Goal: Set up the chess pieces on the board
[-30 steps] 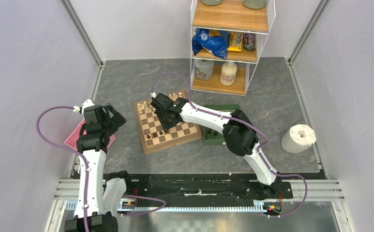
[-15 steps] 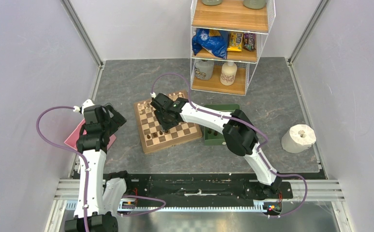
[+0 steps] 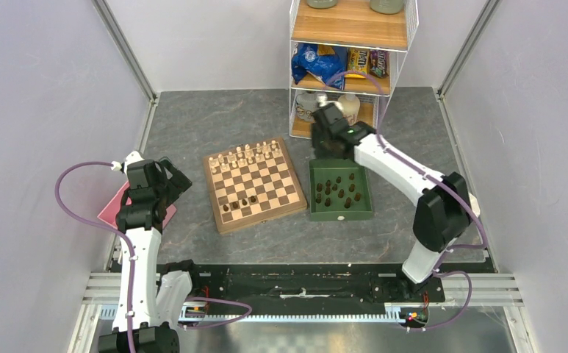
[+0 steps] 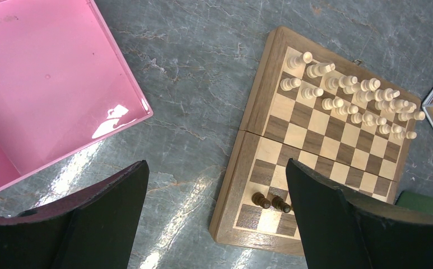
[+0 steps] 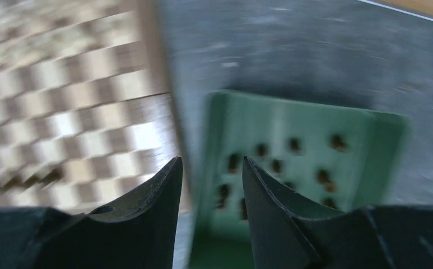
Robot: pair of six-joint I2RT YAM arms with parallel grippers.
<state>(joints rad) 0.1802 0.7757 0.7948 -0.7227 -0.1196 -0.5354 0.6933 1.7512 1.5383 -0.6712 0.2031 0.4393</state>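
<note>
Right gripper (image 5: 211,168) of mine hovers part open, empty. Under its fingertips lies the green tray (image 5: 242,120) holding most dark pieces (image 3: 330,190), blurred in my wrist view, with the board (image 5: 74,106) off to its left. I hold my left gripper (image 4: 217,171) wide open, empty, two dark pieces between its fingers on the board.
</note>
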